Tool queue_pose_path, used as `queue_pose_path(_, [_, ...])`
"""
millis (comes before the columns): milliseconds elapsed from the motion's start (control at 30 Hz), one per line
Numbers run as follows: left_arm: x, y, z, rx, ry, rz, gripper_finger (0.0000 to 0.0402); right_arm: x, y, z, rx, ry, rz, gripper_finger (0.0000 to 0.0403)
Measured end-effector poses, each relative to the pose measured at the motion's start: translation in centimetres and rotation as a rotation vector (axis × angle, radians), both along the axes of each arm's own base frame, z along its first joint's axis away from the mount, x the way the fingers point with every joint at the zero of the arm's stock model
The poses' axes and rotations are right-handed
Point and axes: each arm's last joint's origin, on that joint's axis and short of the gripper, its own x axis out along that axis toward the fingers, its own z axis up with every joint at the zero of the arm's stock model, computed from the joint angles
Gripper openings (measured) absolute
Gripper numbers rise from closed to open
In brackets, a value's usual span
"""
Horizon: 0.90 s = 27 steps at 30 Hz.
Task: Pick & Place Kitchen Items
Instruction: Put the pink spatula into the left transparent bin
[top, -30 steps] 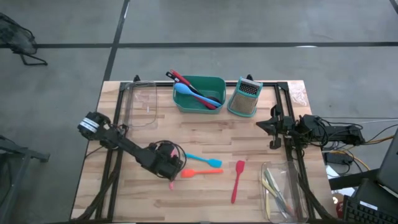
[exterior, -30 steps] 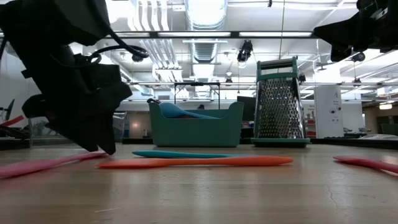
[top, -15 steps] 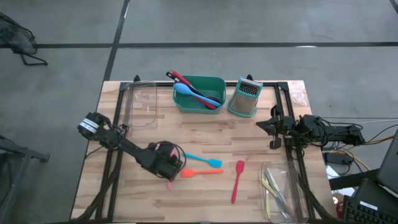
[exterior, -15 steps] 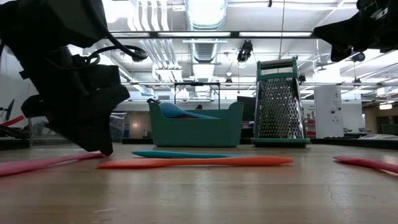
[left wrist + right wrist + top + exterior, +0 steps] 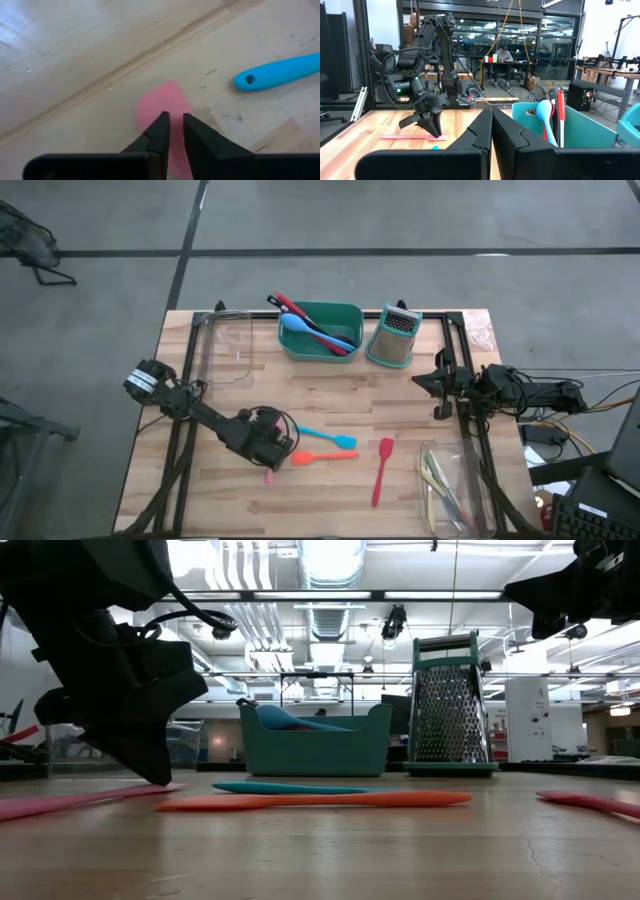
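High view: the left gripper (image 5: 268, 463) is down on the table (image 5: 330, 390) at its near left, over a pink utensil (image 5: 269, 476) that barely shows under it. The orange spatula (image 5: 322, 457) and blue utensil (image 5: 327, 438) lie just to its right; a swing that way could knock them. The red spatula (image 5: 381, 470) lies farther right. The teal tub (image 5: 345, 319), holding utensils, sits at the far edge with open room between. The right gripper (image 5: 440, 385) waits at the right, jaws shut and empty.

Low view: the pink utensil (image 5: 70, 802) lies flat on the wood; being so thin, it may slip out on lifting.

Left wrist view: the jaws are nearly closed astride the pink utensil (image 5: 167, 107), a narrow gap showing; whether they truly pinch it I cannot tell.
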Motion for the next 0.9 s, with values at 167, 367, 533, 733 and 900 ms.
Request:
queue_pose_path(167, [-0.5,-0.3,1.8,-0.064,-0.044,-0.016,0.0059,0.0,0.0,0.0,0.000,0.000,0.000,0.0008])
queue_pose_path(367, [-0.9,-0.6,2.6,-0.034,-0.072,-0.040,0.0094,0.0,0.0,0.0,-0.001,0.001,0.000,0.0008])
queue_pose_path(533, [-0.9,-0.4,2.0,-0.005,-0.066,-0.029,0.0152,0.0,0.0,0.0,-0.001,0.000,0.000,0.0008])
queue_pose_path(733, [-0.9,-0.3,1.1,0.009,-0.074,0.020,0.0226,0.0,0.0,0.0,0.001,0.000,0.000,0.0008])
queue_pose_path(900, [-0.6,-0.5,0.2,0.012,-0.064,0.020,0.0253,0.0,0.0,0.0,0.001,0.000,0.000,0.0008])
